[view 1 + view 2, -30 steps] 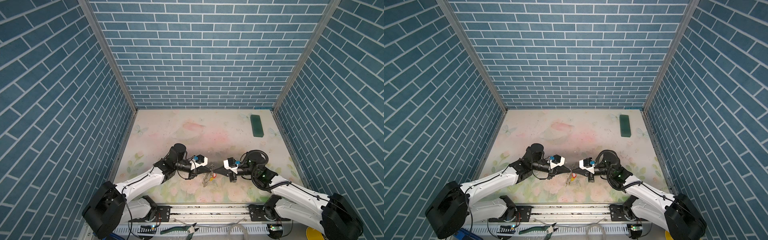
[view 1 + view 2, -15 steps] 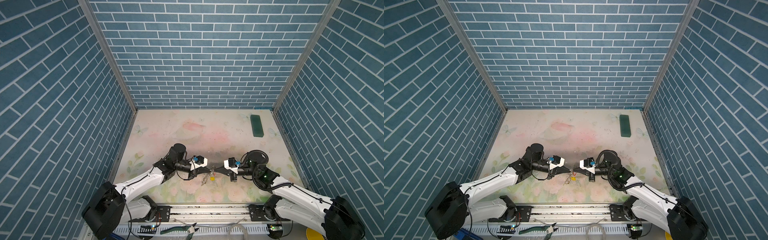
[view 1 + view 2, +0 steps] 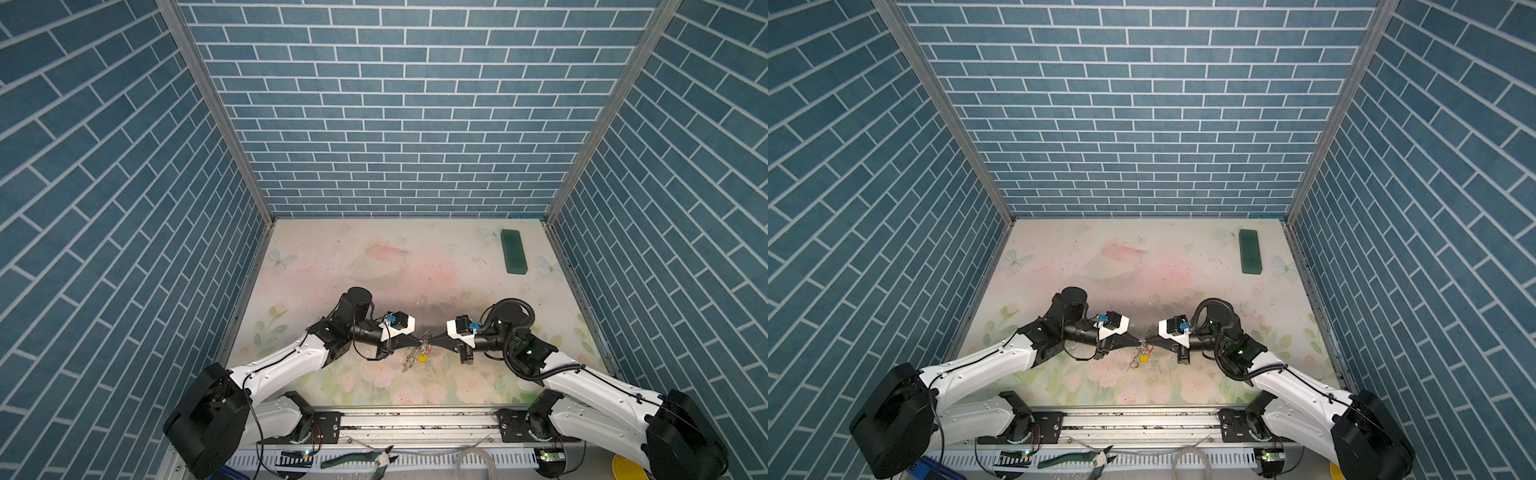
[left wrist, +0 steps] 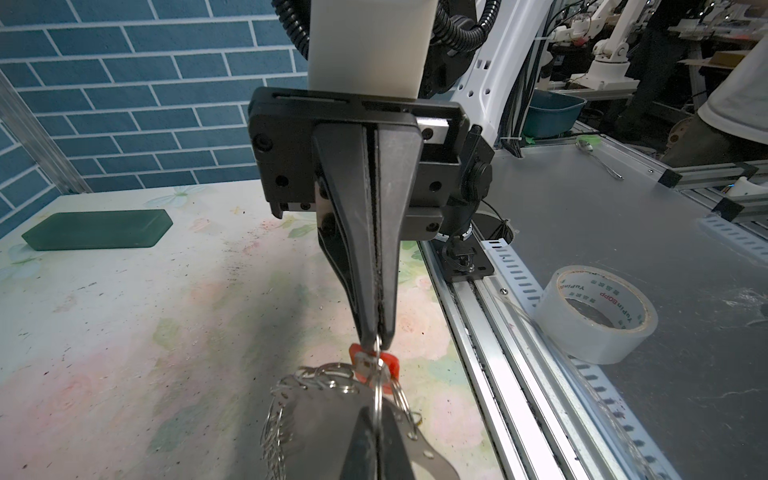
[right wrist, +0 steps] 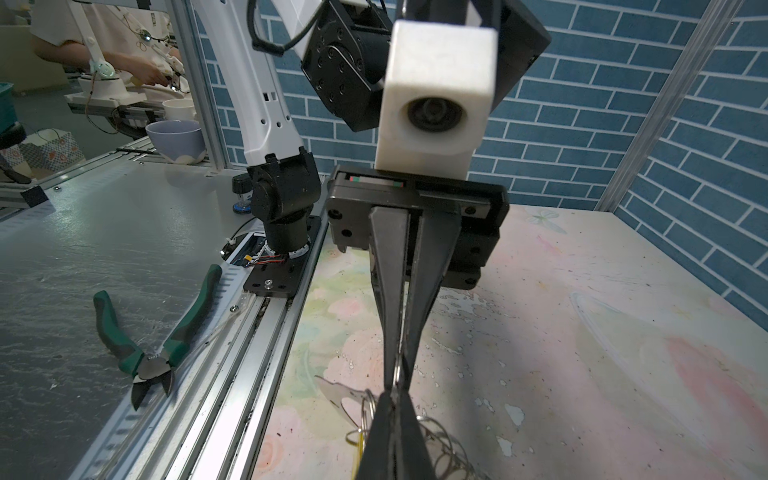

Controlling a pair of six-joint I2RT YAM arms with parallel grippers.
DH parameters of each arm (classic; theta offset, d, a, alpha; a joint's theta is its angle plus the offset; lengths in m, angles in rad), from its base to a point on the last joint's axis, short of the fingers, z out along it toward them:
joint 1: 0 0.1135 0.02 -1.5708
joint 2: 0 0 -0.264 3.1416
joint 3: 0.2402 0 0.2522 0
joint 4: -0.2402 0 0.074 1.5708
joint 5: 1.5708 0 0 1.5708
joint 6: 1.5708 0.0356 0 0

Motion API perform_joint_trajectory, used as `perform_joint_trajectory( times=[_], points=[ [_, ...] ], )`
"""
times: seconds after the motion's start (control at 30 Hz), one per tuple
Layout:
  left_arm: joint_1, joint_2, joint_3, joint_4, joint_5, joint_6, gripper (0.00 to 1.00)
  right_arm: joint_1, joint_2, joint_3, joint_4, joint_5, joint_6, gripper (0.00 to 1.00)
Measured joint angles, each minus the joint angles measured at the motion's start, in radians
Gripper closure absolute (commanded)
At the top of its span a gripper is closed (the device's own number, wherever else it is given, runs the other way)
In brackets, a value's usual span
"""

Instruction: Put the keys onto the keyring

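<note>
The left gripper (image 3: 419, 341) and the right gripper (image 3: 433, 342) are seen tip to tip in both top views, above the mat (image 3: 374, 257) and just behind the middle of the rail (image 3: 415, 419). Both pairs of jaws are pressed fully together.

In the left wrist view a thin wire ring (image 4: 379, 399) is pinched at one end by the right gripper (image 4: 376, 336) and at the other by the left gripper (image 4: 374, 449). The keyring (image 4: 320, 411) is carried on this ring between the two tips. Its grey flat body and fringe of silver clips hang down toward the rail. Whether its lowest clips touch the mat cannot be told.

The red key (image 4: 390, 363) is seen right against the right gripper's tip, on the wire ring. Whether it is also caught in the jaws cannot be told. The yellow key (image 3: 422, 358) hangs below the meeting tips, on the rail side, among the clips; it is also shown in a top view (image 3: 1144, 359). In the right wrist view the shut left gripper (image 5: 397, 370) is faced head-on, with the keyring (image 5: 336, 395) beside it.

A green block (image 3: 513, 251) lies far behind the rail, well apart from the keyring. Green pliers (image 5: 153, 345) lie just in front of the rail.
</note>
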Motion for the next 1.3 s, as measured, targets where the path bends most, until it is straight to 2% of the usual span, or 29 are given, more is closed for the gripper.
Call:
perform_joint_trajectory(
  times=[0.8,1.3],
  points=[
    [0.000,0.014,0.007,-0.025,-0.002,-0.019,1.00,0.030,0.042,0.033,-0.002,-0.017,0.000,1.00],
    [-0.002,0.014,0.007,-0.037,-0.003,0.004,1.00,0.031,0.003,0.034,-0.038,0.062,-0.001,1.00]
  ],
)
